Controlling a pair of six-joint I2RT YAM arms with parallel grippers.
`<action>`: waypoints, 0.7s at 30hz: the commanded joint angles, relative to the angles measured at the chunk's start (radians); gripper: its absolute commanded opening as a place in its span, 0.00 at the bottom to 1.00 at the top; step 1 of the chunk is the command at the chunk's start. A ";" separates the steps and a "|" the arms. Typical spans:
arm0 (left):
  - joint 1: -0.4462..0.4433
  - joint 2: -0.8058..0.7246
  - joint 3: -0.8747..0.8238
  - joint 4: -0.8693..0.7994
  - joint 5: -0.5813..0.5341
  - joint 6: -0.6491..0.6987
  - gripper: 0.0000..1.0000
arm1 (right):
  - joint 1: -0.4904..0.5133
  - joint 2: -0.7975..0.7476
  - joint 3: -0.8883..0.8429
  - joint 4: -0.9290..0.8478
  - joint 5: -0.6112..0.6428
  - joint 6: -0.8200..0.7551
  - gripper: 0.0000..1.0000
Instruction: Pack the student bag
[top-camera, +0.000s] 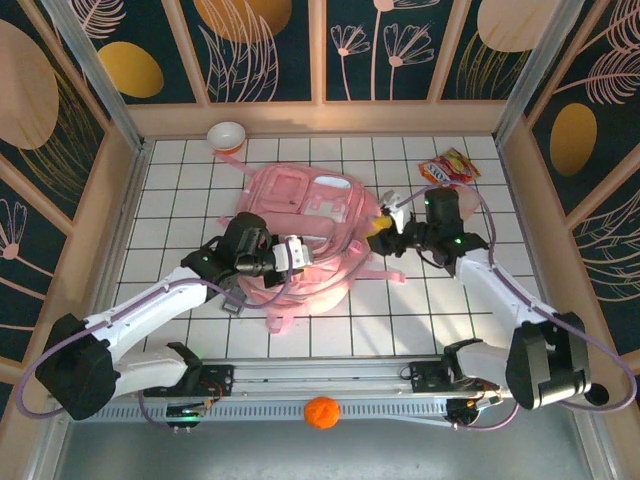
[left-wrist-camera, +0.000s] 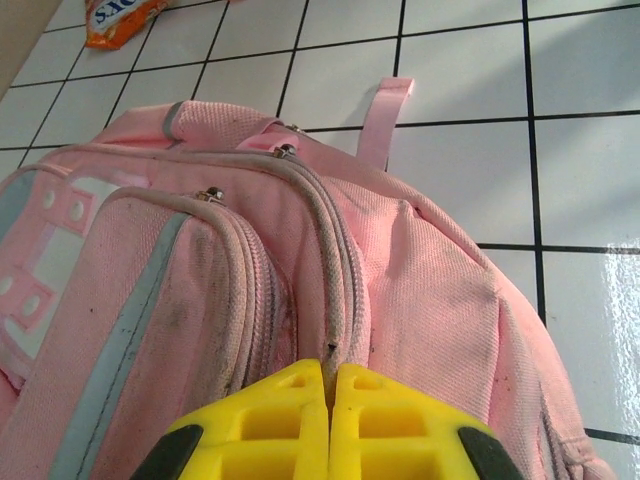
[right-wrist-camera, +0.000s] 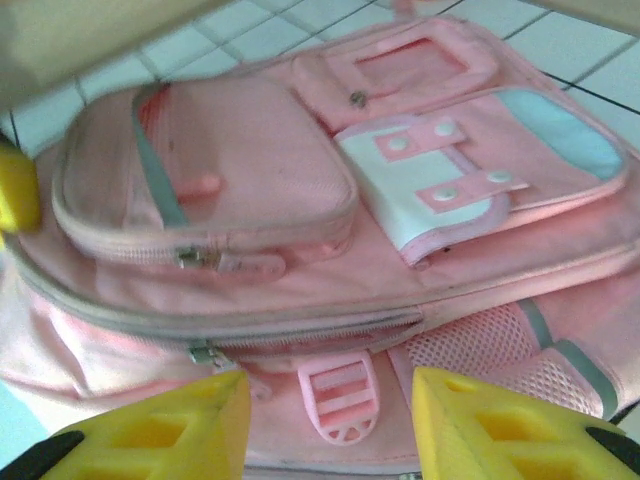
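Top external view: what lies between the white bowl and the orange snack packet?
Bare table tiles between bowl and packet, top external view; the student bag lies nearer.

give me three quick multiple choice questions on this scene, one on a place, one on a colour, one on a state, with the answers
1. Where does the snack packet lie relative to the student bag?
A. off to its right, towards the far edge
B. on top of it
C. at the near edge by the arm bases

2. What colour is the ball at the near edge?
A. green
B. orange
C. blue

3. How does the right gripper stand?
A. shut on a strap
B. shut on the ball
C. open, holding nothing

Answers:
1 A: the top view shows the packet past the bag's right side, close to the far wall.
2 B: it is plainly orange in the top view.
3 C: the right wrist view shows a wide gap between its jaws, with the bag beyond.
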 joint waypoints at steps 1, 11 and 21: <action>0.004 -0.017 0.000 0.066 0.054 -0.002 0.00 | 0.068 0.088 0.059 -0.130 -0.009 -0.298 0.47; 0.005 -0.004 0.012 0.070 0.060 -0.004 0.00 | 0.153 0.191 0.044 -0.001 -0.022 -0.270 0.46; 0.006 0.002 0.018 0.064 0.053 -0.008 0.00 | 0.138 0.225 0.072 -0.009 -0.014 -0.231 0.10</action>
